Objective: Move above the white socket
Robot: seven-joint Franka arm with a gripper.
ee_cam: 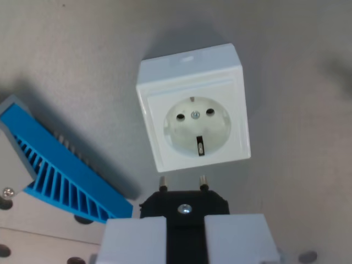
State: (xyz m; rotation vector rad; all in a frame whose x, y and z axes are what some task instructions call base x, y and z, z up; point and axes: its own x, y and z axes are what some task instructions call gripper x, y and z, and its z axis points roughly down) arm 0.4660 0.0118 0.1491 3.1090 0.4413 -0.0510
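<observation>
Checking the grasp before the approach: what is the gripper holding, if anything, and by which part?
The gripper holds a black plug by its body, between the white fingers; both pins point toward the white socket.

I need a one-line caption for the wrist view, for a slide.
Gripper holding a black two-pin plug just short of the white socket, blue ribbed part at left.

Surface: matte grey, faintly speckled surface [71, 49], filling most of the wrist view.
Light: soft, from above; blurred shadows on the grey, one dark smudge at the right edge.
Lower left: ribbed bright blue plastic piece [66, 170] lying slantwise, edged by a grey block [14, 157].
Bottom left corner: pale perforated panel [33, 234] with round holes and a screw.
</observation>
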